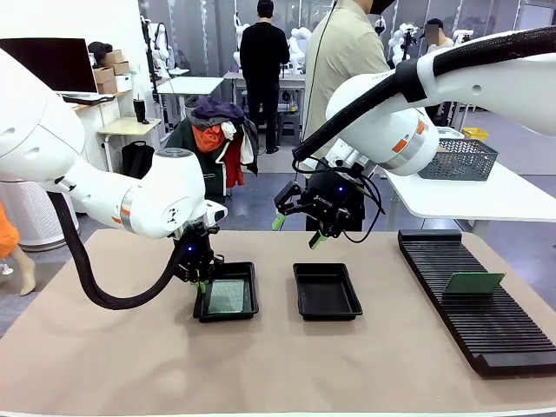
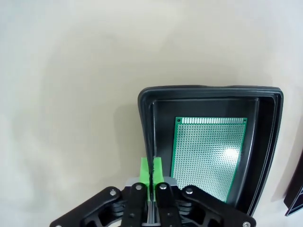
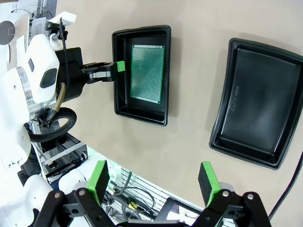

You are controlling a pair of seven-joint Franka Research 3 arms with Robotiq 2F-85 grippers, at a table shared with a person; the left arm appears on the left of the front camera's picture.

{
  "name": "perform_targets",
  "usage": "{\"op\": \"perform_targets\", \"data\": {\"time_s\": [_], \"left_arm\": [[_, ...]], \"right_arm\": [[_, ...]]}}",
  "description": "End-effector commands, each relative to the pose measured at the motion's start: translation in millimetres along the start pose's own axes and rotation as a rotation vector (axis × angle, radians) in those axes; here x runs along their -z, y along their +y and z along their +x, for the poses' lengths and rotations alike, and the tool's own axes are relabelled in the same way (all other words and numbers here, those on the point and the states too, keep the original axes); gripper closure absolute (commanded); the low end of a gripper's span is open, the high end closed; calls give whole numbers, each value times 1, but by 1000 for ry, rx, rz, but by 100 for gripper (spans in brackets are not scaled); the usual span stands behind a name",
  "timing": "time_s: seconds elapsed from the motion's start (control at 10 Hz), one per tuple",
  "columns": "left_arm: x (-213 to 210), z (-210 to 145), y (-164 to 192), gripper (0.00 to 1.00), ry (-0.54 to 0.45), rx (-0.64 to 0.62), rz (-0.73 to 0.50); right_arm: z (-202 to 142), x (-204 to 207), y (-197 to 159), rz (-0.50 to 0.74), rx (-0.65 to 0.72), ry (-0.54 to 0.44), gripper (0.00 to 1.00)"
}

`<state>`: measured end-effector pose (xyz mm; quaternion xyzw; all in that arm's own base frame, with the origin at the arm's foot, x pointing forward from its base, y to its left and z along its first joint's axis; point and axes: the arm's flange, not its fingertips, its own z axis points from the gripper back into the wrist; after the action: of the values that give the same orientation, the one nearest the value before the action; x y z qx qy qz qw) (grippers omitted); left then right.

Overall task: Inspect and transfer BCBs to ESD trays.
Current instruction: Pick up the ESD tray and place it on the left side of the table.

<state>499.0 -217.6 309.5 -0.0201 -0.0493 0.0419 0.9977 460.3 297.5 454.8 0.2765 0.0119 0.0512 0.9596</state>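
Looking at left gripper [image 2: 151, 170]: you see its pads pressed together at rim of left ESD tray [image 2: 147, 101], rim between them or not, unclear | right gripper [image 3: 155, 177]: fingers spread, in the air | BCB [image 2: 208, 156] flat in that tray | second ESD tray [image 3: 265, 94]: embossed marks unreadable | second BCB [image 1: 473, 282] leans in rack [image 1: 495, 334]

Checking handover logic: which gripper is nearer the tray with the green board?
Left. The left gripper is shut right at that tray's rim; the right gripper hangs open, raised, nearer the empty tray.
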Motion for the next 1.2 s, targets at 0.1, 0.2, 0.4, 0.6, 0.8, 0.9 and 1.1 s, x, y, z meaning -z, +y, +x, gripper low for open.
{"op": "perform_targets", "data": {"time_s": [0.1, 0.2, 0.4, 0.6, 0.8, 0.9, 1.1], "left_arm": [[0, 0, 0, 100, -7, -7, -2], [0, 0, 0, 97, 0, 0, 0], [0, 4, 26, 97, -2, 2, -103], [2, 8, 40, 97, 0, 37, -182], [0, 10, 56, 97, 6, 59, -235], [-3, 12, 67, 97, -13, 62, -262], [-18, 9, 89, 97, -33, 73, -313]], "right_arm": [[2, 0, 3, -20, 18, -4, 0], [2, 0, 3, -20, 18, -4, 0], [2, 0, 3, -20, 18, -4, 0], [2, 0, 3, -20, 18, -4, 0], [2, 0, 3, -20, 18, -4, 0], [2, 0, 3, -20, 18, -4, 0], [2, 0, 3, -20, 18, -4, 0]]}}
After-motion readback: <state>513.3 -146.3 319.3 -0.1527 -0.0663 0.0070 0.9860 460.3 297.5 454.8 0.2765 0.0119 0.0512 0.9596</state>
